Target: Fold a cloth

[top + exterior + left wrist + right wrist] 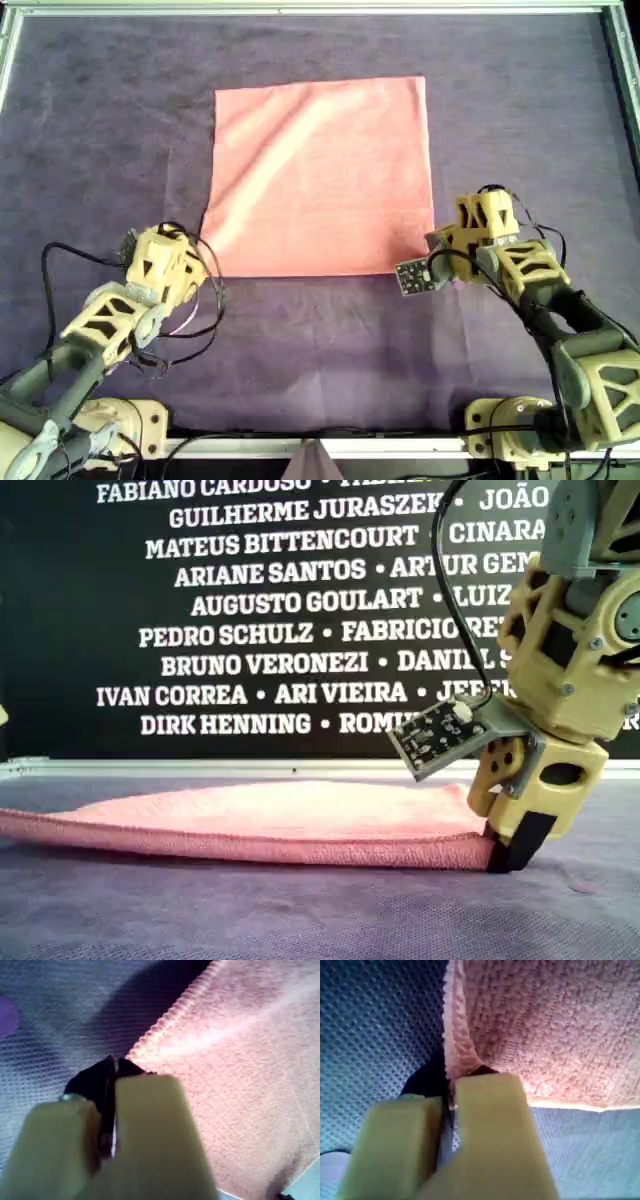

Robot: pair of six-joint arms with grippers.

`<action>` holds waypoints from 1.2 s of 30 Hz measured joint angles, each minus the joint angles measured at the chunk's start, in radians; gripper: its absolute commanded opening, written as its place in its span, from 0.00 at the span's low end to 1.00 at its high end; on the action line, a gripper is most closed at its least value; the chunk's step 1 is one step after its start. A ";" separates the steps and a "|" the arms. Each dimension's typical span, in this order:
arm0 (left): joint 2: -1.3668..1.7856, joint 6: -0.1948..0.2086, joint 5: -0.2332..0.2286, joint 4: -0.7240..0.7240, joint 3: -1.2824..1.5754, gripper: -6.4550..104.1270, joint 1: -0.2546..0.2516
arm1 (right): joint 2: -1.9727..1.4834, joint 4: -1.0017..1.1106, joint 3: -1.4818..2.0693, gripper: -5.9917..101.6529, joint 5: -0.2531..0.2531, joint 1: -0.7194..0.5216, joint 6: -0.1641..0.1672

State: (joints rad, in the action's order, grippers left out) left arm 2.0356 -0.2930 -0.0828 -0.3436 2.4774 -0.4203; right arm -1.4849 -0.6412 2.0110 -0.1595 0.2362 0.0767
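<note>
The salmon-pink cloth (320, 175) lies flat on the purple felt mat (320, 350). In the overhead view my left gripper (203, 250) sits at the cloth's near-left corner and my right gripper (437, 246) at its near-right corner. The left wrist view has the left gripper (115, 1064) shut, with the cloth's hemmed corner (150, 1042) right at its tips. Through the right wrist view, the right gripper (451, 1080) is shut on the cloth's edge (457, 1035). In the exterior view that gripper (508, 852) presses down at the cloth's (280, 815) corner, low on the mat.
A metal frame (300, 8) borders the mat on all sides. A small circuit board (415, 275) sticks out from the right gripper. Cables loop around the left arm (100, 320). A black banner with white names (250, 610) stands behind the table.
</note>
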 measured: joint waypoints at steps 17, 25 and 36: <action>-0.064 0.000 0.000 0.002 -0.264 0.05 0.000 | 0.049 0.002 -0.305 0.07 0.008 -0.002 0.000; -0.495 0.000 0.000 0.002 -0.670 0.05 0.002 | 0.295 0.002 -0.643 0.07 0.008 -0.006 0.000; -0.996 0.000 -0.002 0.002 -1.327 0.05 0.097 | 0.781 0.002 -1.298 0.07 0.008 -0.023 0.005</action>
State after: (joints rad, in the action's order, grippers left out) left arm 1.0400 -0.2930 -0.0844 -0.3421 1.1505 -0.3237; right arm -0.7041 -0.6397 0.7133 -0.1519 0.2132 0.0813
